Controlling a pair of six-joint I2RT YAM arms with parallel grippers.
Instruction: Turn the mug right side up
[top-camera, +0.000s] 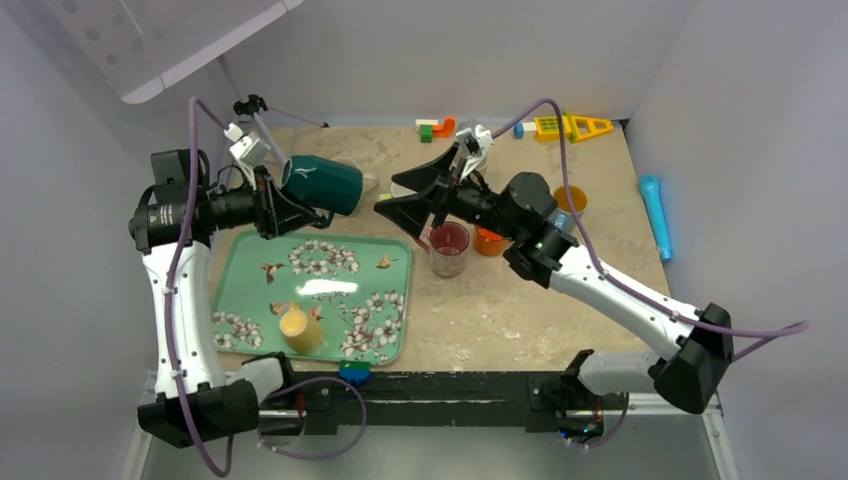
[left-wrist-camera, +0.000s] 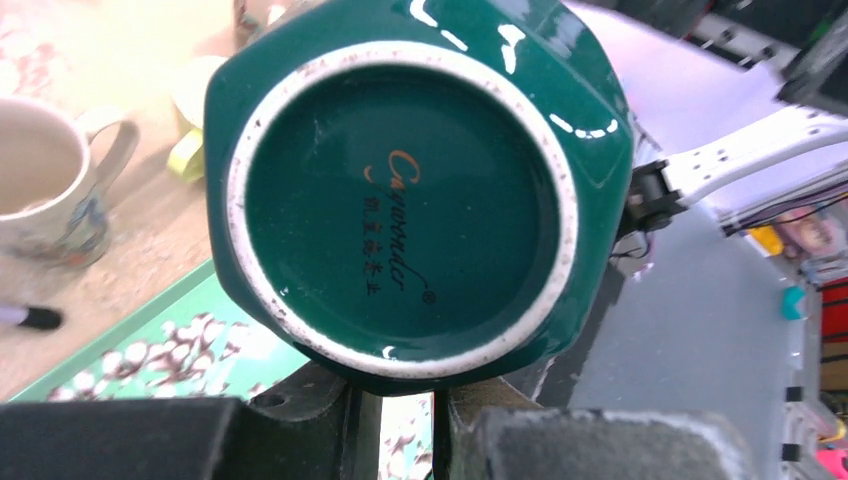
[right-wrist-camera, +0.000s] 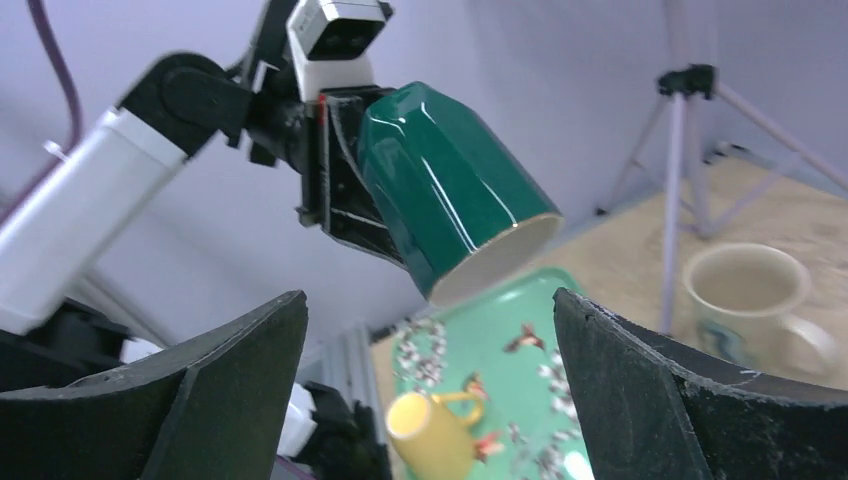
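**A:** Your left fingers (right-wrist-camera: 340, 190) are clamped on the green mug's handle.

**B:** And it's up off the tabletop (top-camera: 520, 310), over the far edge of the tray (top-camera: 226, 275), lying sideways with the mouth tipped slightly down.

**A:** Your right fingers (right-wrist-camera: 230, 370) are spread wide, holding nothing, facing that mouth.

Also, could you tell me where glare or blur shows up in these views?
Top view: a white glare patch on the tray. Left wrist: green mug base sharp, lettering crisp, small highlights on its glaze; cup behind it soft. Right wrist: streaky reflections on the green mug; yellow mug below blurred.
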